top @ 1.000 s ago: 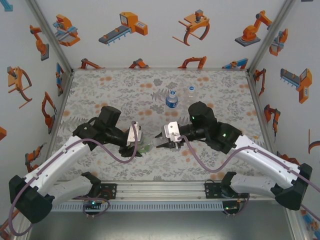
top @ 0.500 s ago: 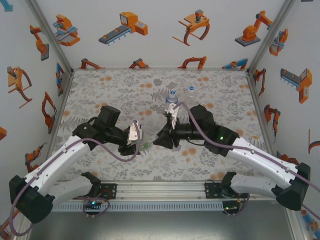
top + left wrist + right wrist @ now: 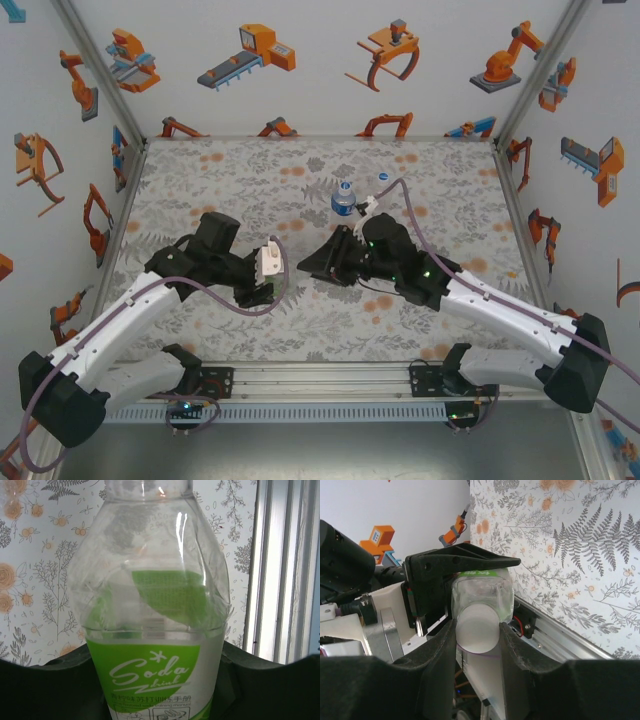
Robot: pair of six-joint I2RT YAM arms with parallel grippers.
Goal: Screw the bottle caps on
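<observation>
Mid-frame, the right gripper [image 3: 477,642], pinching the white cap [image 3: 475,626], has rolled its wrist against the green soda bottle [image 3: 155,630] clamped in the left gripper [image 3: 270,281]; threading seems underway.

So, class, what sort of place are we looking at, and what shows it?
Most likely a lab robot test cell: left arm and right arm bolted to a metal rail, walls printed with cartoon robots boxing in a floral tabletop.

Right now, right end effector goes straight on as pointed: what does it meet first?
The right end effector grips the white cap; straight ahead is the green-label bottle, mouth end. Gap looks tiny, depth unclear.
</observation>
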